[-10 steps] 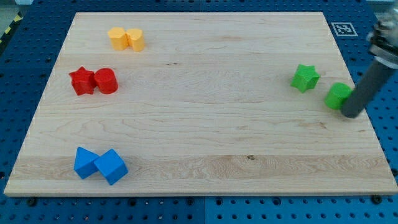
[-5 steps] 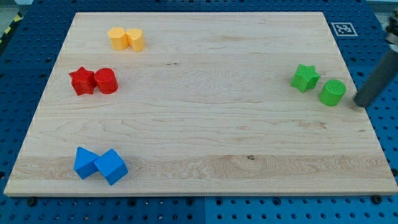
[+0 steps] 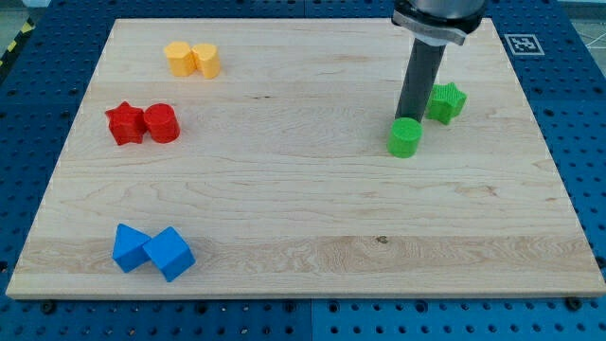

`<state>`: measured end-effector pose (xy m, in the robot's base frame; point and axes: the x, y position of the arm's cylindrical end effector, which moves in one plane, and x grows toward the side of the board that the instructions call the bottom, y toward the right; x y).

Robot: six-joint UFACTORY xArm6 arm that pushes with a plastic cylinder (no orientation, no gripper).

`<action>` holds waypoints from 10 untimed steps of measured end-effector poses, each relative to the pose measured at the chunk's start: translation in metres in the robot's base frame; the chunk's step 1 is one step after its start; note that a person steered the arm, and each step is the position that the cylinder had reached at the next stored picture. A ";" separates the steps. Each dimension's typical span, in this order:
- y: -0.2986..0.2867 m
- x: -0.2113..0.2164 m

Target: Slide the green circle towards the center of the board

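The green circle [image 3: 404, 138] lies on the wooden board [image 3: 303, 227], right of its centre. My tip [image 3: 411, 117] stands just behind the circle, at its upper right edge, touching or nearly so. The green star [image 3: 445, 102] lies a little to the upper right of the circle, partly behind the rod.
Two yellow blocks [image 3: 192, 59] sit together at the upper left. A red star [image 3: 124, 124] and a red cylinder [image 3: 162, 123] sit at the left. Two blue blocks [image 3: 152, 251] lie at the lower left. A marker tag [image 3: 523, 44] is beyond the board's upper right corner.
The rod has swung from the board's right edge to the upper middle right. The green circle has slid far left toward the centre. The green star has shifted slightly up and left.
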<state>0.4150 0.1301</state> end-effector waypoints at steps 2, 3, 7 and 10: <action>0.036 0.037; 0.078 0.056; -0.030 0.016; -0.038 0.034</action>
<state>0.4494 0.0925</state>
